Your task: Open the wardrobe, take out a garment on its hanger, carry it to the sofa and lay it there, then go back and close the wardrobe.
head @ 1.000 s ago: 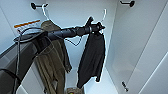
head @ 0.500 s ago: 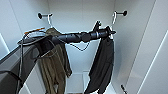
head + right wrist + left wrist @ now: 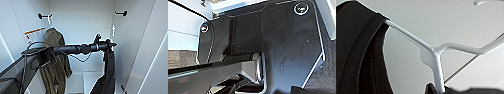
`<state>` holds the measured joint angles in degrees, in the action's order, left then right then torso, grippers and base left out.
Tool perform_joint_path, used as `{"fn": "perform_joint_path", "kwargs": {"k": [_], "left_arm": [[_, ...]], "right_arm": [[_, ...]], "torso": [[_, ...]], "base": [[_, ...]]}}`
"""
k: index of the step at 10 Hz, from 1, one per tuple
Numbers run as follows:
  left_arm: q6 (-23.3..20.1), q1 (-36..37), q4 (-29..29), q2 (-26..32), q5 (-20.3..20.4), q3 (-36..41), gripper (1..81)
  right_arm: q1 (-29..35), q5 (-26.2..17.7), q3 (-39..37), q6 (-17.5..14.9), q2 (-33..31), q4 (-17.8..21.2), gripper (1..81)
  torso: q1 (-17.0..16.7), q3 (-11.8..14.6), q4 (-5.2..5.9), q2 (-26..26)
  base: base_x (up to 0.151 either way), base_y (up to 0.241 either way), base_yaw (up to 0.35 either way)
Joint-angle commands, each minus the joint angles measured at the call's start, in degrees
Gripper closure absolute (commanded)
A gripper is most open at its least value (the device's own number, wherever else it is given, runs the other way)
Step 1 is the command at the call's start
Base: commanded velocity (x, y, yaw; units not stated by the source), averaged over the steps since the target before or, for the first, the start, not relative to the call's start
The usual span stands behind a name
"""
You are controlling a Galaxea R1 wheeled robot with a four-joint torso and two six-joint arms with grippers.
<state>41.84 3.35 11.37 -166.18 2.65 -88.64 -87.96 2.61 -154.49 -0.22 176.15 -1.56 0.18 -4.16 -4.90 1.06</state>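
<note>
Apparently garment (image 3: pixel 108 72) hangs below left tool (image 3: pixel 113 45).

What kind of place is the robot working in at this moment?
Most likely the inside of an open wardrobe: plain white walls, black wall hooks, an olive jacket hanging from one, and a black top on a white hanger.

1. I'm looking into a home-like clothes closet: the white wardrobe (image 3: pixel 82 22) interior has wall pegs (image 3: pixel 41 16).
2. An olive jacket (image 3: pixel 56 62) hangs left of my left gripper (image 3: pixel 111 45).
</note>
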Motion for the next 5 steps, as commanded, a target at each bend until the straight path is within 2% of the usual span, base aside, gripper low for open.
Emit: {"fn": "perform_joint_path", "kwargs": {"k": [1, 3, 5], "left_arm": [[-1.1, 10.4, -2.1, -6.0, 2.2, -5.7, 81.1], [-1.1, 10.1, -2.2, -9.0, 1.7, -7.0, 81.1], [-1.1, 8.3, -2.3, -7.6, 2.2, -3.6, 81.1]], "right_arm": [[2.2, -2.4, 0.8, -0.2, 0.2, 0.2, 1.0], [2.2, -2.3, 0.8, -0.2, 0.2, 0.2, 1.0], [2.2, -2.3, 0.8, -0.2, 0.1, 0.2, 1.0]], "torso": [[0.0, 0.0, 0.00, 0.0], [0.0, 0.0, 0.00, 0.0], [0.0, 0.0, 0.00, 0.0]], "base": [[0.000, 0.000, 0.000], [0.000, 0.000, 0.000], [0.000, 0.000, 0.000]]}}
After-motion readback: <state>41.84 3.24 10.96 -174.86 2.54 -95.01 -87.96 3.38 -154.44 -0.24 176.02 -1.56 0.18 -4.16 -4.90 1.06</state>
